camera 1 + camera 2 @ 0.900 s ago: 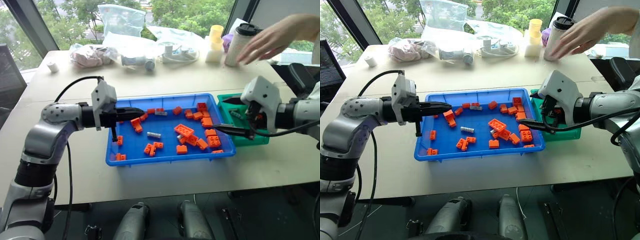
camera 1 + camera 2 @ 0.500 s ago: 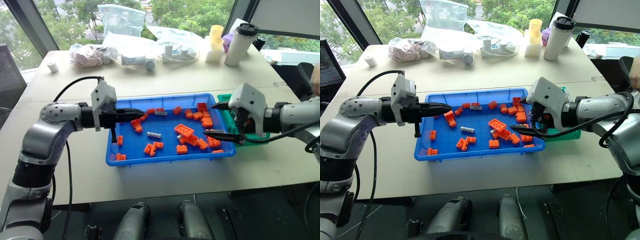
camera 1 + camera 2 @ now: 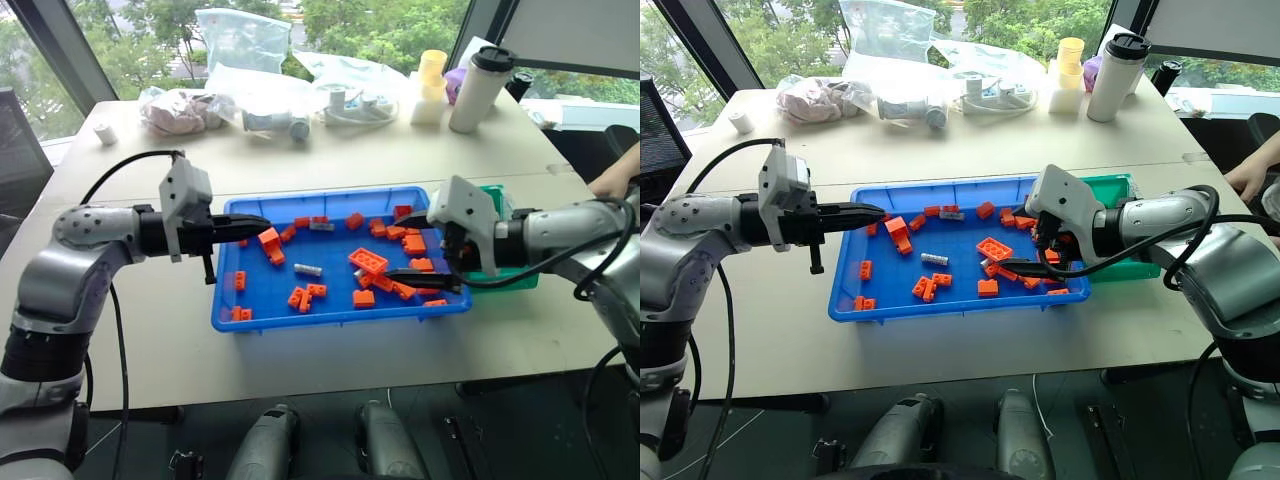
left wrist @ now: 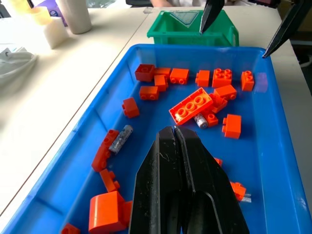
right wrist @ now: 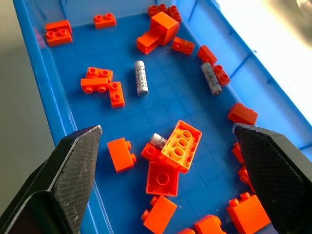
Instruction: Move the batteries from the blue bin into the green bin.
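The right claw (image 3: 412,247) hangs wide open and empty over the right part of the blue bin (image 3: 250,310), its two black fingers (image 5: 73,165) spread far apart above a heap of orange bricks (image 3: 368,262). Between those fingers, in the wrist view, one battery (image 5: 158,140) lies half tucked under a large brick near the bin's middle. A second battery (image 5: 141,78) lies bare on the bin floor, closer to the left end, and a third (image 5: 211,78) lies by the far wall among small bricks.

The left claw (image 3: 262,222) is closed with nothing in it, fingers pressed together, pointing level over the bin's far left corner, just above a chunky orange brick (image 3: 268,239).

The blue bin sits near the front edge of the desk (image 3: 400,160). The green bin (image 3: 505,275) stands touching its right end, partly behind the right arm. Along the desk's far edge are plastic bags (image 3: 240,40), a tall cup with a dark lid (image 3: 474,88), and a stack of yellow cups (image 3: 431,68). A person's hand (image 3: 615,180) shows at the right edge.
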You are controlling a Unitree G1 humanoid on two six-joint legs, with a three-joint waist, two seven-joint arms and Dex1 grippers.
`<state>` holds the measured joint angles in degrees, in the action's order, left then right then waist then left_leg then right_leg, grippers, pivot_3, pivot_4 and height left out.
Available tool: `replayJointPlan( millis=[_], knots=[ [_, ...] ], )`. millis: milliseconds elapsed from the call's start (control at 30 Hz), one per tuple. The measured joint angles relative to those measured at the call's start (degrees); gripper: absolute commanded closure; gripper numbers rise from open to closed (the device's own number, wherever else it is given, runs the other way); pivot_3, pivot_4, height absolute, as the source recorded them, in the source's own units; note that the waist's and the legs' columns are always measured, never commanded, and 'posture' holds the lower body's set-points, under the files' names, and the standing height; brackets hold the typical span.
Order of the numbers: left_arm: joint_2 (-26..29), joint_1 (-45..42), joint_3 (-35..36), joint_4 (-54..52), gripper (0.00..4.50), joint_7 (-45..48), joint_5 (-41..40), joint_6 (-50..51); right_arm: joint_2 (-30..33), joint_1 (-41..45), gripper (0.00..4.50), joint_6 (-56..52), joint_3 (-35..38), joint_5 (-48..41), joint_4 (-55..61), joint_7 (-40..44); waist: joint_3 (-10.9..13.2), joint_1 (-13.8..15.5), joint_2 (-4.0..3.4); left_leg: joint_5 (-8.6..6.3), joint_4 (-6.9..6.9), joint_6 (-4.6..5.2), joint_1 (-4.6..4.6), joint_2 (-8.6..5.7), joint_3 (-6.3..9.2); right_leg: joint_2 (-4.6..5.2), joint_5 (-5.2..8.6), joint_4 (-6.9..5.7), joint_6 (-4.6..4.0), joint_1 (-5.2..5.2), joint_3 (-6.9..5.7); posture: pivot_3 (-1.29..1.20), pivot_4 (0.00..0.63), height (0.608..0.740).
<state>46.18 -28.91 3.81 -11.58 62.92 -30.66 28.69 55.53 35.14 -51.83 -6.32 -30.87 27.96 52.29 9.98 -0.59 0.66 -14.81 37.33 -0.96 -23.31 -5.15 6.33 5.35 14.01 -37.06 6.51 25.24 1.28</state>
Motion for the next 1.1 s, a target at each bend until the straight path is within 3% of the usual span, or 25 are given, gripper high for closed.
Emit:
replayJointPlan(
  millis=[233,467,833,933,1100],
  knots=[
    [0.02,-0.19,0.41,1.23,4.50,-0.80,0.14,-0.40,-13.73,9.12,0.02,-3.19,-9.15,1.85,-6.38,-3.14,0.00,-0.33,0.01,0.03,-0.03,-0.05,0.00,0.02,0.01,-0.01,0.00,-0.07,0.00,0.08,0.02,0.00,0.150,0.740],
    [0.27,0.12,1.58,1.83,4.50,-1.41,0.16,-0.46,-26.62,13.94,0.02,-1.53,-19.68,9.85,-19.66,-6.67,-0.01,-0.16,0.02,0.20,-0.01,-0.35,-0.02,-0.01,0.05,-0.09,0.00,-0.08,0.00,0.10,0.01,0.00,0.150,0.740],
    [0.79,2.95,2.26,-0.95,4.50,-2.86,0.05,-0.36,-34.36,15.15,0.02,5.06,-26.95,22.35,-35.96,-7.86,-0.02,-0.48,0.03,0.24,-0.04,-0.42,-0.03,-0.02,0.05,-0.13,0.00,-0.12,-0.01,0.15,0.02,0.00,0.150,0.740],
    [0.78,3.54,2.28,-1.07,4.50,-3.31,0.04,-0.29,-34.42,15.77,0.87,6.63,-27.55,24.96,-37.55,-7.36,-0.02,-0.49,0.03,0.24,-0.04,-0.42,-0.03,-0.02,0.05,-0.13,0.00,-0.12,-0.01,0.16,0.02,0.00,0.150,0.740],
    [0.78,3.55,2.26,-1.76,4.50,-3.43,0.03,-0.28,-34.53,16.07,3.50,7.13,-27.81,27.44,-37.68,-6.16,-0.02,-0.55,0.03,0.24,-0.05,-0.42,-0.02,-0.02,0.05,-0.15,0.00,-0.12,-0.01,0.15,0.02,0.00,0.150,0.740]
  ],
)
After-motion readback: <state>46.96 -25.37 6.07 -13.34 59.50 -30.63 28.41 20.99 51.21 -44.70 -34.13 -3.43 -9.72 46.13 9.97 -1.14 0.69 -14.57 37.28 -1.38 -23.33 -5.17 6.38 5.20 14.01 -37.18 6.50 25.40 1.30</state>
